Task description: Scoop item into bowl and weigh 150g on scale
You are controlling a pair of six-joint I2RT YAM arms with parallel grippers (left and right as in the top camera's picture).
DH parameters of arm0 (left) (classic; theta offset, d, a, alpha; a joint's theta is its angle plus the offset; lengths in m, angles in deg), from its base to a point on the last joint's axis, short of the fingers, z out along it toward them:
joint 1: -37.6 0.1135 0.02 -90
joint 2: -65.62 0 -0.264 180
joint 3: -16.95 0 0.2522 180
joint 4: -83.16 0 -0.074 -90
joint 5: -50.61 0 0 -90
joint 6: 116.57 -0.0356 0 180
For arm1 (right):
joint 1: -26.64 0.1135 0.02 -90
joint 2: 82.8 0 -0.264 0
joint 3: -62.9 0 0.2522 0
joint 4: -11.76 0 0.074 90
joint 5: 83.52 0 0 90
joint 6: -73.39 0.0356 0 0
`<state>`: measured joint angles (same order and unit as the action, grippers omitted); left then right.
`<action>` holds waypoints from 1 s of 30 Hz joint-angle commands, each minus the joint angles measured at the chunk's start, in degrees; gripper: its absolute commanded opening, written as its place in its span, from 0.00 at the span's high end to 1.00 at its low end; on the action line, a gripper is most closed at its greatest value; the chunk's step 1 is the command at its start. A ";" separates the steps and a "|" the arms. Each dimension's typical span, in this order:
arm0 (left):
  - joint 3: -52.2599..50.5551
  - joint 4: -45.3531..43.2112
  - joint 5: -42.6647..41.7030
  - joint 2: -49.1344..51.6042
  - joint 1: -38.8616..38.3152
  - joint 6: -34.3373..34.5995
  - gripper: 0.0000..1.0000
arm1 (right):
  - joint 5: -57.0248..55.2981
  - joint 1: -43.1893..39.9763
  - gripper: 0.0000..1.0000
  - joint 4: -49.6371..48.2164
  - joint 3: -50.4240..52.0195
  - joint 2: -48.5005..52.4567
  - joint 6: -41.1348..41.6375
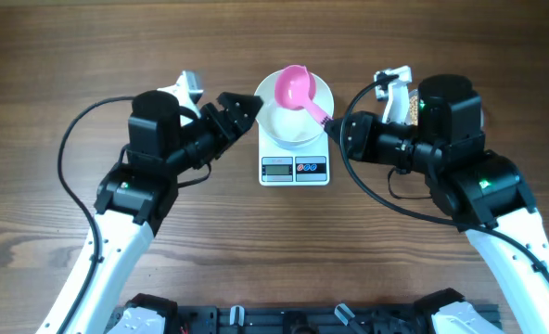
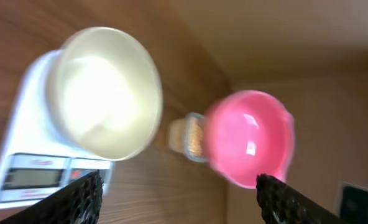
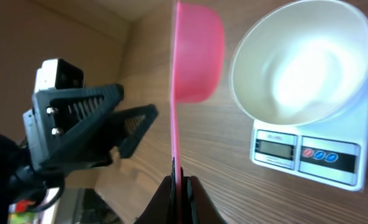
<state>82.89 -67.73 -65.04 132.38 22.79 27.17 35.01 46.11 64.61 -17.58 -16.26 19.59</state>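
- Pink plastic scoop (image 1: pixel 296 86) hangs at the far edge of the bowl (image 1: pixel 282 128) in the overhead view. Both wrist views show it apart from the rim. Its cup looks empty.
- The right claw (image 3: pixel 179 186) is clamped on the scoop's thin handle, which shows edge-on in its own view.
- The bowl sits on the scale (image 1: pixel 294 169) at the centre of the tabletop (image 1: pixel 70 56). Its inside reads plain white, with no beans visible in it.
- The left claw (image 1: pixel 242 105) is just left of the bowl, jaws spread wide and gripping nothing.
- Beans (image 1: pixel 411 109) show only as a tan patch at far right, mostly behind the right arm. The left wrist view shows a blurred clear container (image 2: pixel 193 138) with tan fill beyond the scoop, probably the supply.
- Handling, judged:
  - The beans look small, round, hard and dry, so they would roll and bounce off a tilted cup. The cup wants to travel level and the pour to be slow.
  - The scoop looks light and stiff, but its narrow smooth handle could twist in the grip once loaded.
  - The bowl looks smooth and light and may slide on the scale if nudged. It is best steadied at the rim.
- Hard to make out:
  - The display digits are too small to read.
  - The container's outline is cut off by the right arm.
  - The left wrist view is soft with blur.
- The left claw does not touch the bowl.
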 commanded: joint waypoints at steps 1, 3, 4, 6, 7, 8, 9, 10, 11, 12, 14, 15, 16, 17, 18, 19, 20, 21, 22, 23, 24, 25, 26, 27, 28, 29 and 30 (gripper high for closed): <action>0.35 5.99 6.71 0.00 1.97 -5.44 0.15 | -15.15 -0.09 0.96 6.56 -0.68 -0.11 -3.26; 0.35 8.31 7.58 0.00 2.27 -5.40 0.14 | -19.80 -0.09 0.96 10.10 -0.68 -0.11 -3.23; 0.33 9.22 7.58 0.00 2.36 -5.38 0.09 | -21.46 -0.09 0.96 11.74 -0.68 -0.11 -3.28; 0.35 10.29 7.54 0.00 2.34 -5.38 0.04 | -22.62 -0.09 0.96 14.60 -0.68 -0.11 -2.97; 0.33 10.82 7.54 0.00 2.34 -5.38 0.03 | -22.56 -0.09 0.96 15.80 -0.68 -0.11 -2.93; 0.33 11.43 7.54 0.00 2.34 -5.38 0.01 | -22.58 -0.04 0.96 16.79 -0.68 -0.11 -2.75; 0.33 12.02 7.56 0.00 2.34 -5.38 0.00 | -22.62 -0.04 0.96 17.55 -0.68 -0.11 -3.06; 0.33 13.31 7.58 0.00 2.34 -5.42 0.00 | -22.62 -0.04 0.96 18.27 -0.68 -0.11 -3.54; 0.33 14.05 7.76 0.00 2.34 -5.62 0.00 | -22.62 -0.04 0.96 18.67 -0.68 -0.11 -4.11; 0.35 15.52 9.29 0.00 2.34 -6.32 0.00 | -22.62 -0.04 0.96 18.82 -0.68 -0.11 -5.49; 0.33 18.45 13.03 0.00 2.36 -10.10 0.02 | -22.69 -0.04 0.96 19.02 -0.68 -0.11 -8.17; 0.33 19.32 14.49 0.00 2.34 -11.69 0.04 | -22.73 -0.04 0.96 18.99 -0.68 -0.11 -8.17; 0.35 19.98 15.34 0.00 2.36 -13.35 0.05 | -22.84 -0.04 0.96 18.88 -0.68 -0.11 -8.35; 0.33 20.13 15.54 0.00 2.36 -14.86 0.05 | -22.88 -0.04 0.96 18.49 -0.68 -0.11 -9.44; 0.33 20.31 15.89 0.00 2.36 -16.46 0.05 | -23.61 -0.04 0.96 18.21 -0.68 -0.11 -9.40; 0.33 20.46 16.52 0.00 2.36 -17.44 0.05 | -24.81 -0.04 0.96 17.90 -0.68 -0.11 -9.20; 0.33 20.96 18.36 0.00 2.36 -17.53 0.05 | -26.40 -0.04 0.96 17.49 -0.68 -0.11 -9.18; 0.33 21.51 20.55 0.00 2.36 -17.53 0.05 | -27.71 -0.04 0.96 17.25 -0.68 -0.11 -9.18; 0.33 21.97 22.56 0.00 2.36 -17.53 0.05 | -28.98 -0.04 0.96 16.94 -0.68 -0.11 -9.11; 0.33 22.69 24.48 0.00 2.34 -17.53 0.01 | -30.36 -0.04 0.96 16.31 -0.68 -0.11 -9.05; 0.33 22.82 25.14 0.00 2.34 -17.53 0.00 | -30.77 -0.04 0.96 15.61 -0.68 -0.11 -9.05; 0.33 22.80 25.33 0.00 2.34 -17.53 0.00 | -31.28 -0.07 0.96 14.58 -0.68 -0.11 -9.05; 0.33 22.80 25.29 0.00 2.34 -17.51 0.00 | -31.82 -0.07 0.96 13.11 -0.68 -0.11 -9.05; 0.33 22.86 25.07 0.00 2.34 -17.53 0.00 | -32.13 -0.07 0.96 11.82 -0.68 -0.11 -9.07; 0.33 23.21 24.74 0.00 2.34 -17.53 0.13 | -32.92 -0.07 0.96 10.19 -0.68 -0.11 -9.07; 0.33 23.91 24.11 0.00 2.34 -17.53 0.37 | -34.21 -0.15 0.96 8.83 -0.68 -0.11 -9.09; 0.33 24.20 23.63 0.00 2.34 -17.51 0.55 | -35.32 -0.46 0.96 7.91 -0.68 -0.11 -9.09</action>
<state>82.94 -44.43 -42.05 132.38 24.87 10.78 4.81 46.09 74.99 -17.56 -16.26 11.53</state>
